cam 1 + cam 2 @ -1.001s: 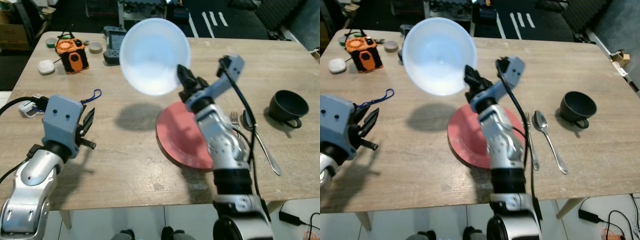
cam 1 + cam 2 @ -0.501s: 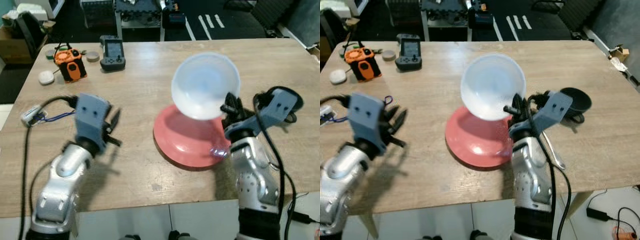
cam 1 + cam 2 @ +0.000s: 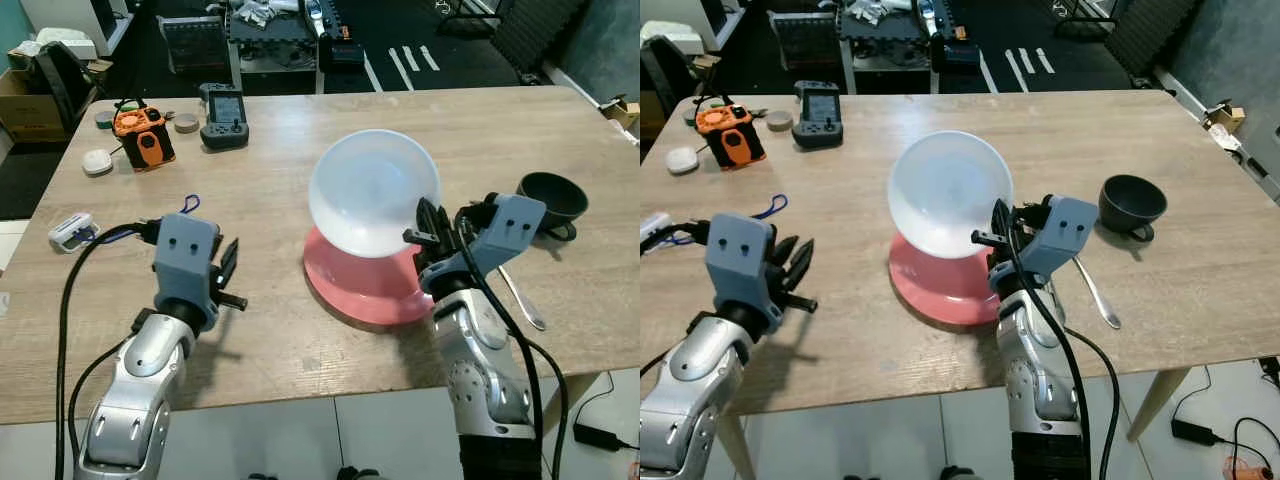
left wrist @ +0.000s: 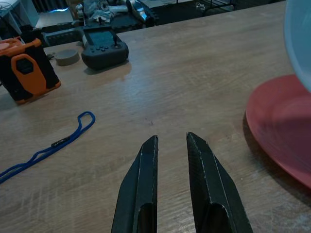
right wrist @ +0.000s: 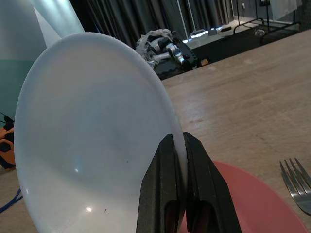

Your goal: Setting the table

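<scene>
The right gripper (image 5: 178,145) is clamped on the rim of the white bowl (image 3: 372,192), one black finger on each face of the wall. The bowl is tilted, its opening facing up and toward the robot, and is held above the red plate (image 3: 355,282). The plate lies flat on the wooden table (image 3: 290,170), toward the near edge and right of centre. Whether the bowl's underside touches the plate cannot be told.

A fork (image 5: 297,184) and a spoon (image 3: 1090,285) lie on the table just beside the plate, on its right-edge side. The dark cup (image 3: 552,198) stands further toward the right edge, well apart from the plate.

The left gripper (image 4: 170,145) hovers low over the table near the near-left part, fingers slightly apart and holding nothing. A blue cord (image 4: 53,143) lies on the table close to it.

Near the far left corner stand an orange device (image 3: 140,122), a dark handheld unit (image 3: 222,102), a small grey disc (image 3: 185,122) and a white puck (image 3: 96,161). A white clip-like item (image 3: 72,231) lies at the left edge.
</scene>
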